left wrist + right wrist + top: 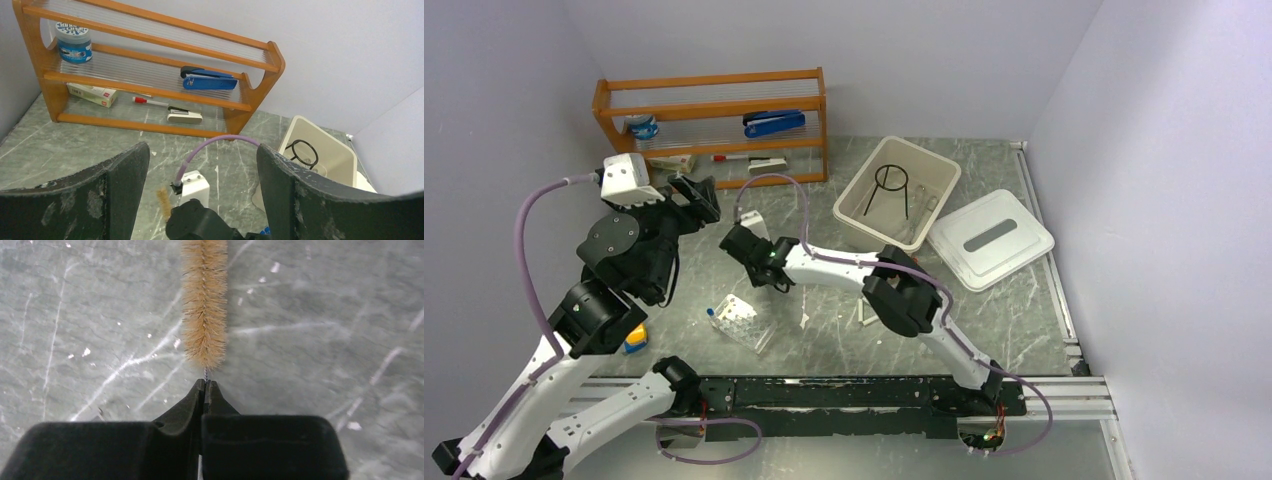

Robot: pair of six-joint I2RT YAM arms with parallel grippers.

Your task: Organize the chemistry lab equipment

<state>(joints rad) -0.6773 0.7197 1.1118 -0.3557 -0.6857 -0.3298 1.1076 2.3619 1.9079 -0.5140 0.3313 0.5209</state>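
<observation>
Tan bristle brush point(204, 305) clamped by its wire stem in the right jaws, over the grey marbled bench point(320, 330).
The right jaws are pressed together on the twisted wire, the bristle head projecting straight ahead of their tips. The left jaws are held wide apart, with nothing gripped. A black wire tripod point(891, 187) is noted in the beige plastic tub point(861, 176), right of both jaws.
</observation>
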